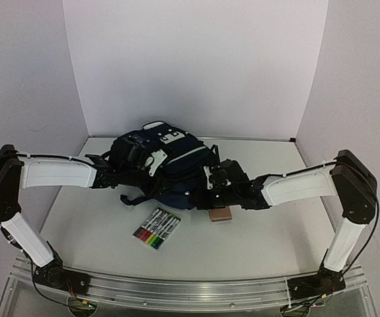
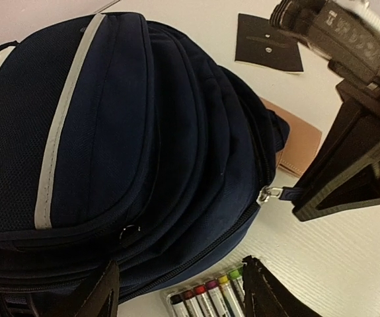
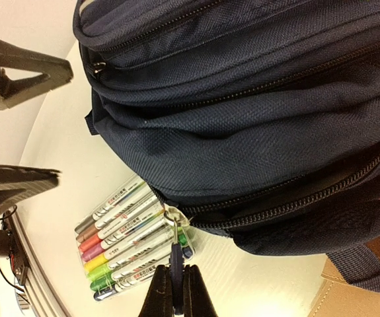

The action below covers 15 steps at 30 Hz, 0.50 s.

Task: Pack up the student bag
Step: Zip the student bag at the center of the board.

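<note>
The student bag (image 1: pixel 160 162), a navy-blue backpack with thin pale stripes, lies at the back middle of the table and fills the left wrist view (image 2: pixel 110 132). My right gripper (image 3: pixel 174 294) is shut on the dark zipper pull (image 3: pixel 176 254) of a partly open zipper at the bag's lower edge (image 3: pixel 256 132). From the left wrist I see that pull (image 2: pixel 277 193) stretched taut. My left gripper (image 2: pixel 183 297) is open at the bag's left side (image 1: pixel 114 177), its fingers (image 2: pixel 104 294) spread wide with nothing held.
A clear pack of coloured markers (image 1: pixel 156 229) lies in front of the bag, close under the zipper (image 3: pixel 127 234). A tan flat case (image 1: pixel 221 214) lies by the bag's right corner. A black square patch (image 2: pixel 269 43) sits on the table beyond.
</note>
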Each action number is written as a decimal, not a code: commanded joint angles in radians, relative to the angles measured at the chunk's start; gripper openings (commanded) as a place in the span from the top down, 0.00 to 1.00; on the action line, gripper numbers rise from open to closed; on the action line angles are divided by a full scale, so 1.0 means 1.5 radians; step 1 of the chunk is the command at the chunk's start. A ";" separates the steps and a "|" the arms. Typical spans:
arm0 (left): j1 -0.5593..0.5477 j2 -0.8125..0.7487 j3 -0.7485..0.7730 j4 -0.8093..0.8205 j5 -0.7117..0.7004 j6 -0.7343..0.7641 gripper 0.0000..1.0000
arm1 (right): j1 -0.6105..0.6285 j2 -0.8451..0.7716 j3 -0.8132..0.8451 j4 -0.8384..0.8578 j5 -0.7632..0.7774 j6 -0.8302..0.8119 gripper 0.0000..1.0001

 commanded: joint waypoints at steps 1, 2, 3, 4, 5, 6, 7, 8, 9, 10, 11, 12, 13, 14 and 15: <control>-0.012 0.013 0.027 0.034 -0.128 0.089 0.40 | 0.002 -0.043 -0.008 0.051 -0.001 0.014 1.00; -0.014 0.020 0.028 0.036 -0.141 0.097 0.41 | 0.002 -0.042 -0.009 0.055 -0.004 0.017 1.00; -0.016 0.029 0.031 0.037 -0.152 0.103 0.41 | 0.002 -0.041 -0.010 0.058 -0.006 0.018 1.00; -0.018 0.039 0.035 0.036 -0.161 0.110 0.42 | 0.002 -0.039 -0.010 0.060 -0.009 0.020 1.00; -0.020 0.049 0.038 0.036 -0.170 0.117 0.42 | 0.002 -0.038 -0.009 0.061 -0.011 0.021 1.00; -0.023 0.057 0.040 0.037 -0.182 0.123 0.42 | 0.002 -0.036 -0.008 0.063 -0.014 0.021 1.00; -0.026 0.063 0.041 0.042 -0.198 0.126 0.42 | 0.002 -0.035 -0.008 0.064 -0.016 0.021 1.00; -0.028 0.068 0.041 0.047 -0.208 0.129 0.42 | 0.002 -0.035 -0.008 0.065 -0.018 0.022 1.00; -0.029 0.070 0.040 0.048 -0.210 0.131 0.42 | 0.002 -0.035 -0.008 0.066 -0.020 0.022 1.00; -0.029 0.074 0.040 0.061 -0.214 0.130 0.43 | 0.002 -0.035 -0.008 0.066 -0.019 0.022 1.00; -0.029 0.077 0.041 0.075 -0.218 0.130 0.45 | 0.002 -0.035 -0.009 0.066 -0.019 0.022 1.00; -0.029 0.080 0.042 0.080 -0.223 0.128 0.49 | 0.002 -0.035 -0.010 0.066 -0.018 0.023 1.00; -0.030 0.086 0.047 0.085 -0.237 0.127 0.54 | 0.002 -0.035 -0.010 0.065 -0.015 0.023 1.00; -0.031 0.090 0.049 0.087 -0.250 0.126 0.60 | 0.002 -0.037 -0.011 0.065 -0.009 0.026 1.00; -0.031 0.094 0.051 0.091 -0.267 0.125 0.68 | 0.002 -0.039 -0.011 0.062 -0.001 0.029 1.00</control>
